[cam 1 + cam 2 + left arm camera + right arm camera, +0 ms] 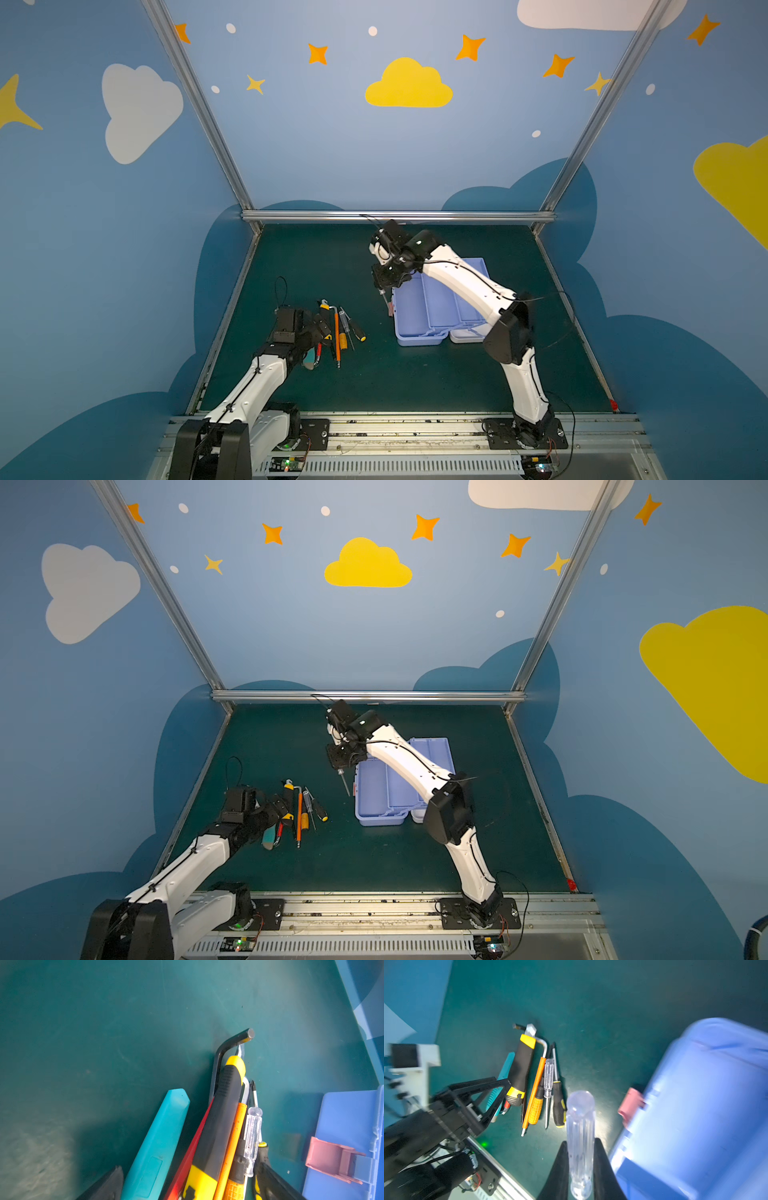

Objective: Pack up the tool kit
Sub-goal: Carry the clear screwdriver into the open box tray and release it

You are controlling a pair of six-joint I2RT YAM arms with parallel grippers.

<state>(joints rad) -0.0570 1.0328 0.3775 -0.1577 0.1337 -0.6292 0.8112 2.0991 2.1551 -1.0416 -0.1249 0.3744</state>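
Right fingers [602, 1169] pinch a clear-handled screwdriver [580, 1136] beside the open tool kit [410, 308]; left fingers [481, 1086] spread wide around the loose tools [337, 332].

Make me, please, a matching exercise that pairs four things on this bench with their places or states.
Things: 1 teal knife; 2 pink latch; 3 right gripper; 4 left gripper.
States: A jaws wide open; B lying on the mat; C jaws shut on a clear screwdriver; D fixed to the case.
Pairs: 1-B; 2-D; 3-C; 4-A.
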